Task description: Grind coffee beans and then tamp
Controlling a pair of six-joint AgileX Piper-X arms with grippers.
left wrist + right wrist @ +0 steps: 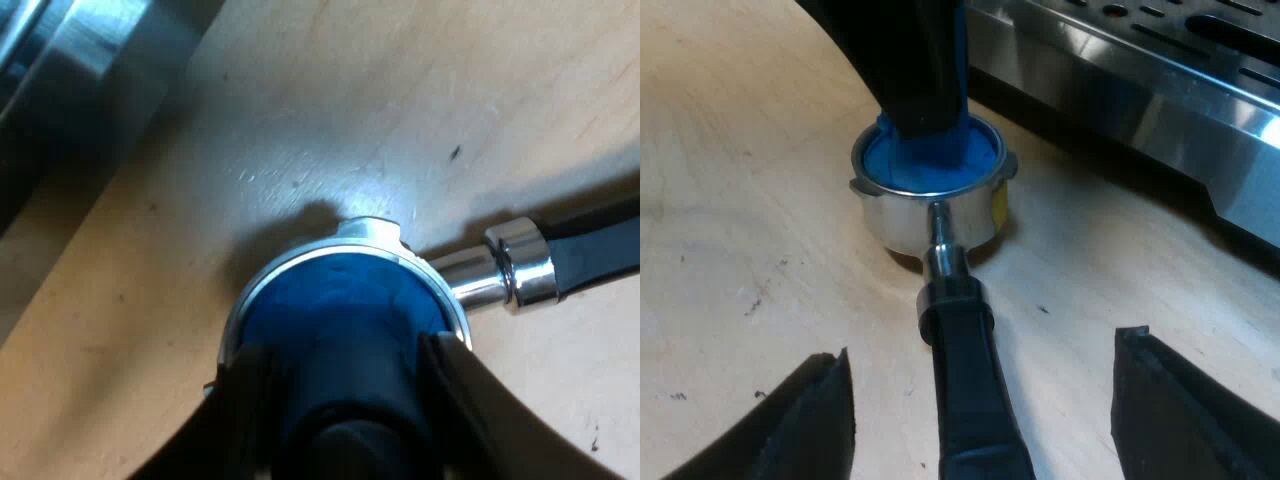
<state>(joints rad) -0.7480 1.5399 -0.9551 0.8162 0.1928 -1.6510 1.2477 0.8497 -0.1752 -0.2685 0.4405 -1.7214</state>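
Tabletop: a pale wooden tabletop [730, 230], flecked with small dark specks, carried everything.
Espresso machine: a brushed-steel espresso machine [1140, 90] with a slotted drip grille stood on the tabletop. Its base was near the holder but apart from it.
Holder: a round, shiny metal holder [895, 220] rested on the tabletop beside the machine's base, basket mouth upward. Its chrome neck led into a dark handle [965, 400], which also lay along the wood.
Right gripper: the right gripper [985, 345] hung low over the handle with its two black fingers [810, 420] spread wide. One finger sat on each side of the handle, and neither touched it.
Left gripper: the left gripper [345, 350] came down from above the basket, its black fingers [250, 400] pinching the tamper's stem from both sides.
Tamper: a blue tamper [885, 165] stood upright inside the holder's basket, its round base filling the mouth just within the metal rim.
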